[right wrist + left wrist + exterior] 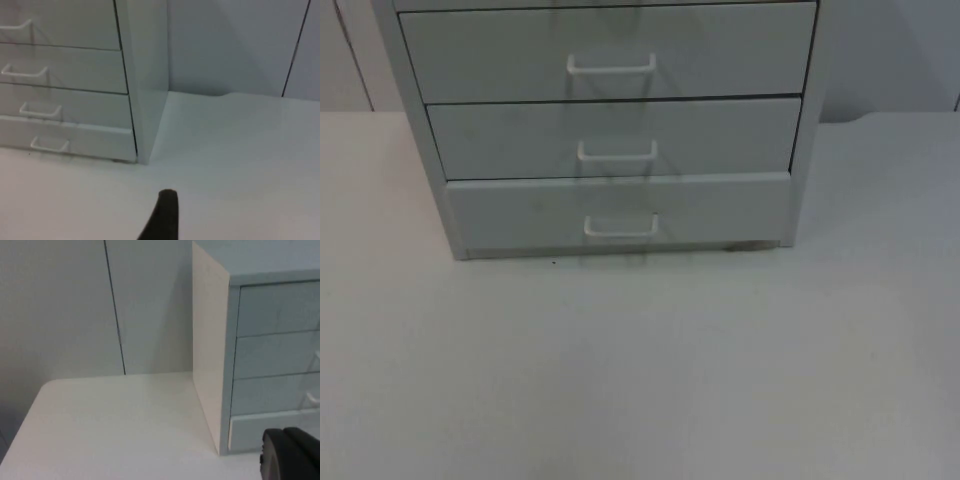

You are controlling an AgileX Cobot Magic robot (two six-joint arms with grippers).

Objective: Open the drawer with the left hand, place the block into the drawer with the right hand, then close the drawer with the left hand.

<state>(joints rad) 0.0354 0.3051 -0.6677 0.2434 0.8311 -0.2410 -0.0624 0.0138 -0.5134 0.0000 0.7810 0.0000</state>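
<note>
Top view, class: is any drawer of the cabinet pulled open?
Yes, slightly. The bottom drawer sticks out a little; the drawer fronts above it sit flush in the cabinet, each handle facing forward.

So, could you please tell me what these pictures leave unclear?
- Pale grey drawer cabinet: its top is cut off by the top view's edge.
- Drawer contents: hidden behind the drawer fronts.
- Left gripper and right gripper: cropped at the wrist views' edges, open or shut unclear.

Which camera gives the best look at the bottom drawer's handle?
The top view: the bottom drawer's handle faces the camera squarely on the slightly open drawer. The right wrist view catches it at a slant; the left wrist view sees that drawer's front at a slant, handle unclear.
</note>
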